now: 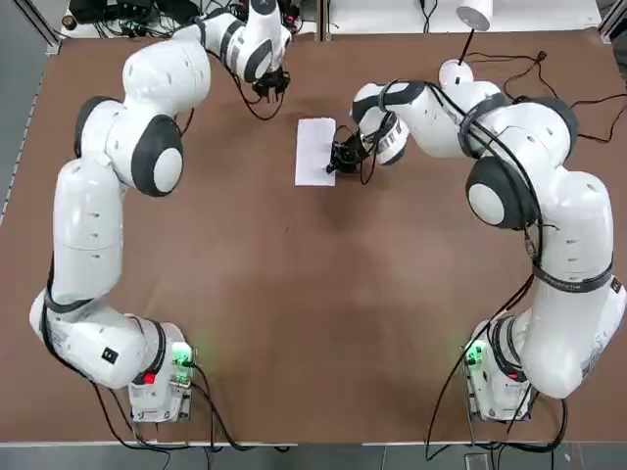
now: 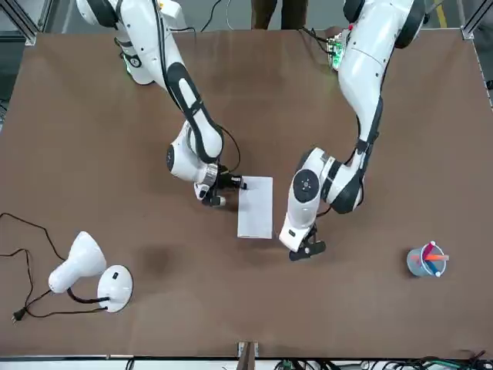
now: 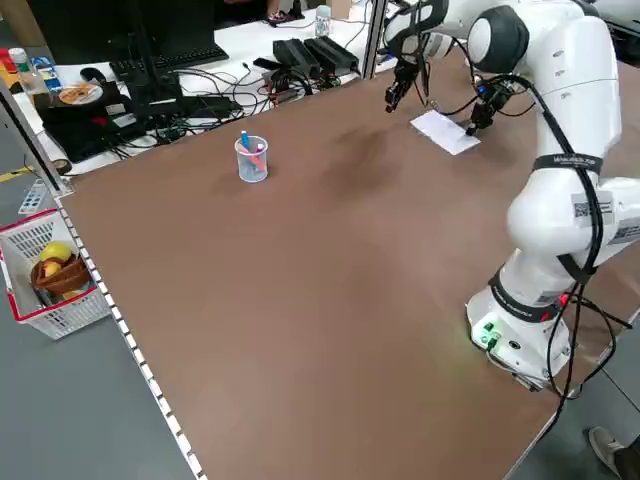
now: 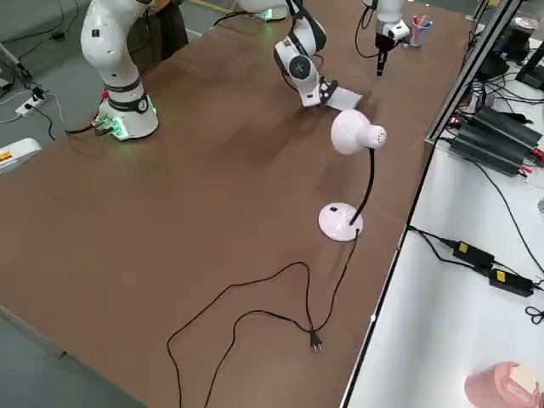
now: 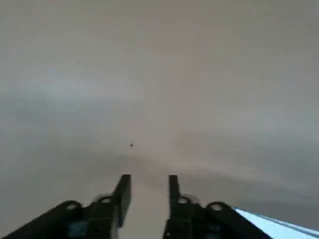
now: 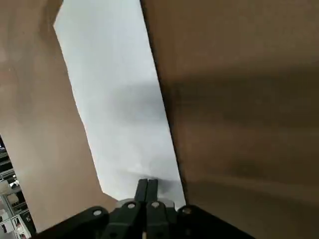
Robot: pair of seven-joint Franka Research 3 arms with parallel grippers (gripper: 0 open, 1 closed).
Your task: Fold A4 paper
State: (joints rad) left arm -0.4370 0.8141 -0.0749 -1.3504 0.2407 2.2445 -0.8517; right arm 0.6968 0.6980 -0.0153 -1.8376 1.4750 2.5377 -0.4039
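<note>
Can see in the top view the A4 paper (image 1: 314,152) lying flat on the far middle of the table (image 1: 294,294), with the left gripper (image 1: 269,90) farther left and beyond. Shows only in the left wrist view as parted at the fingers. Find the right gripper (image 1: 340,159) at the paper's right edge; see it shut in the right wrist view, but cannot tell whether pinching paper. Find from the front, unlike from above, a cup of markers (image 2: 426,260) far left; see the whole lamp (image 2: 79,260) far right.
</note>
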